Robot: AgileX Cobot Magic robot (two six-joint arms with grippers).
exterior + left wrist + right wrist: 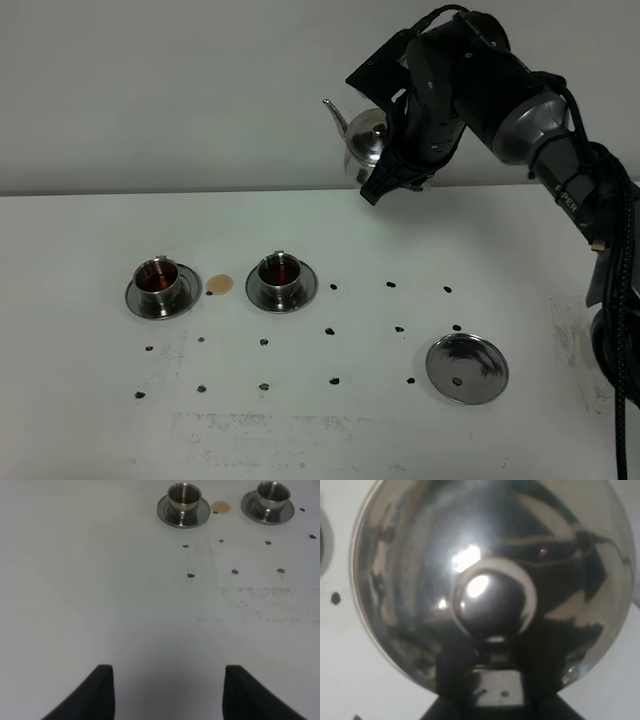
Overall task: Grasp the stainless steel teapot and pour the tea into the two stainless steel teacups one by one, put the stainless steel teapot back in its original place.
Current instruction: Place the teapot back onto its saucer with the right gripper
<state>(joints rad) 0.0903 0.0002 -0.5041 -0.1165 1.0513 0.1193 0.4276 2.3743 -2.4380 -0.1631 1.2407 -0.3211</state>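
Note:
High above the back of the table, my right gripper is shut on the handle of the stainless steel teapot, whose spout points left. The right wrist view is filled by the teapot's domed lid and knob. Two stainless steel teacups stand on their saucers at the left and middle, both holding dark reddish tea. They also show in the left wrist view as the teacups. An empty round saucer, the original place, lies at front right. My left gripper is open over bare table.
A small brown tea spot lies between the two cups. Rows of small dark marks dot the white table. The right arm reaches in from the right edge. A grey wall runs behind the table.

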